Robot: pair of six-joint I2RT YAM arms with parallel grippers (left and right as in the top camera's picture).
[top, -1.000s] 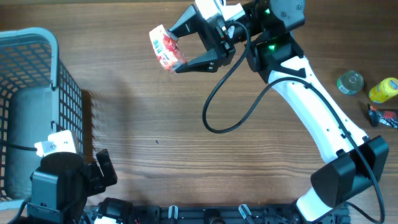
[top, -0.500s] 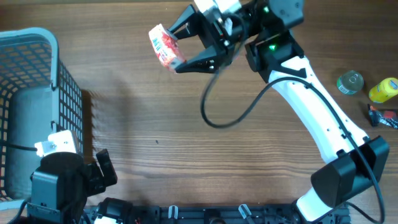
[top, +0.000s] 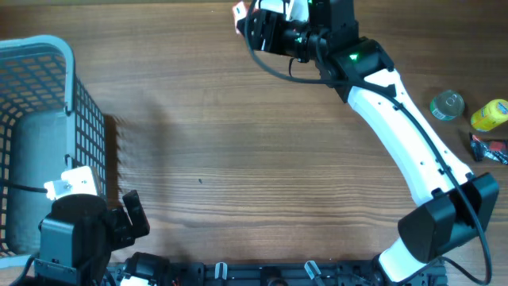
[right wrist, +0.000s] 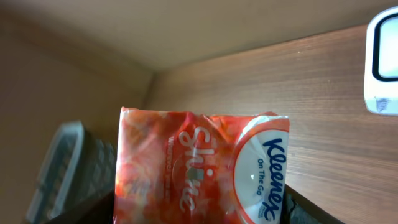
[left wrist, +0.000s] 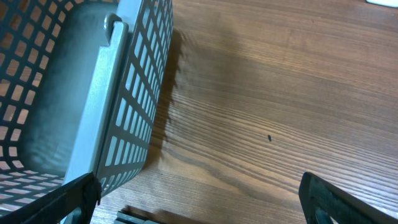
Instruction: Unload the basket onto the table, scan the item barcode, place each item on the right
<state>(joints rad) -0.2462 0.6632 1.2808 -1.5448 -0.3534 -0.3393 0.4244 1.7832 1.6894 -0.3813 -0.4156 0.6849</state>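
So, the right gripper was way out at the far edge of the table, clenched on the pack and holding it up off the wood. From overhead only a small red and white corner of the pack poked out past the gripper. On the right wrist cam it filled the lower middle of the view, orange-red print with the white "Kleenex On The Go" label facing the lens. The fingers barely showed there, just dark bits at the bottom corners. A white device with a dark-rimmed window sat at the right edge of that view, apart from the pack.

The left gripper hung spread wide at the near left corner, nothing between its 2 fingers, right beside the basket. Over on the right side of the table lay 3 small things close together: a clear bottle, a yellow one and a red and black bit.
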